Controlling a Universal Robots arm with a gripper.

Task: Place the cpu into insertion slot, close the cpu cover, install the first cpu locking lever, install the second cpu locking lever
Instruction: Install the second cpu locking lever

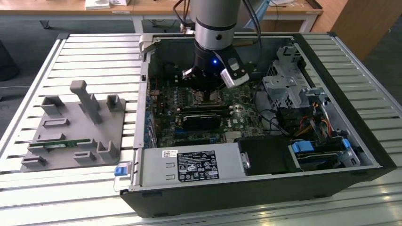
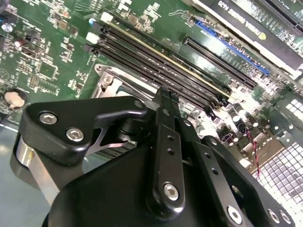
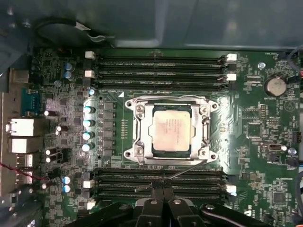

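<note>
Now | cpu (image 3: 172,128) under cpu cover (image 3: 171,103) | memory slots (image 3: 161,71) flanking

Exterior view high, oblique, wrist views close over motherboard (image 3: 246,137)

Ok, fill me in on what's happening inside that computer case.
A robot arm is reaching down into the open computer case, its hand hanging just over the motherboard beside the insertion slot. In the first wrist view the cpu already lies in the slot and the silver cpu cover is down around it. A thin locking lever sticks out at a slant toward the hand, apparently not latched.
</note>
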